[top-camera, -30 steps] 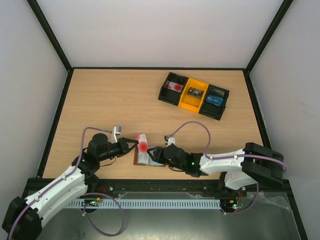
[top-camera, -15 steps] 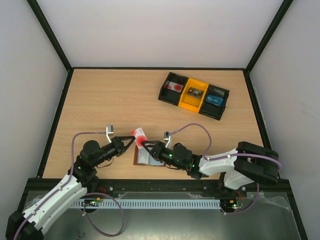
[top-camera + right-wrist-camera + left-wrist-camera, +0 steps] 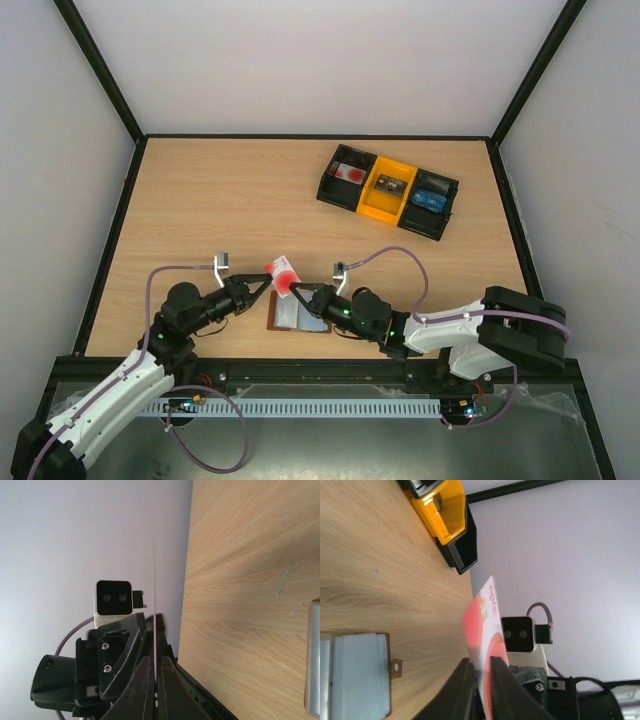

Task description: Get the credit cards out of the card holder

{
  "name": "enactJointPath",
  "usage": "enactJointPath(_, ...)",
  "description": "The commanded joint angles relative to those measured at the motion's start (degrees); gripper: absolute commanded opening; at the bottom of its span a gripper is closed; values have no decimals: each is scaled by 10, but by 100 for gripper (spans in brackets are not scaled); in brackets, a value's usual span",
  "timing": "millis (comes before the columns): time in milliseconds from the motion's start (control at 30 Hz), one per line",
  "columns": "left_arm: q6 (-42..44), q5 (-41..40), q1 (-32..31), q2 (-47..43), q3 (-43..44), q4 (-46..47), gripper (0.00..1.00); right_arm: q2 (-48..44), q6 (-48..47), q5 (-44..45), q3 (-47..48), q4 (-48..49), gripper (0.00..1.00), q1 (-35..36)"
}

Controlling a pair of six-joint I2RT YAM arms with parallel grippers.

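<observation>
passing credit card [image 3: 283,273]: left hand [image 3: 266,285] opening, right hand [image 3: 293,291] clamped on it, apparently; loosen left before right pulls.

Card [image 3: 283,274]: red and white, darker red disc
Card holder [image 3: 297,316]: brown rim, pale grey-blue inside
Tray [image 3: 337,202]: black end bins, yellow middle bin
Table [image 3: 220,200]: light wood, fine grain
Cables [image 3: 386,249]: purple
Frame posts [image 3: 100,75]: black
</observation>
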Motion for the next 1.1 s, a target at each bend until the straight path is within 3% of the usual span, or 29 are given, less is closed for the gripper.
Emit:
enactJointPath(0, 27, 30, 2, -2, -7, 1, 25, -45, -43, 31, -23, 3, 2, 2)
enactJointPath(133, 104, 56, 2, -6, 22, -71, 50, -77, -120, -16, -28, -41, 2, 1)
enactJointPath(200, 130, 73, 2, -13, 32, -93, 56, -96, -140, -38, -29, -90, 2, 1)
enactJointPath(300, 152, 108, 2, -21, 36, -95, 62, -141, -158, -69, -69, -90, 2, 1)
enactJointPath(733, 213, 177, 3, 13, 58, -111, 62, -307, -279, -163, -35, -353, 2, 1)
enactJointPath(967, 188, 230, 3, 51, 41, -42, 54, -298, -306, -192, -2, -382, 2, 1)
enactJointPath(1067, 179, 232, 2, 50, 37, -27, 41, -285, -314, -201, 7, -388, 2, 1)
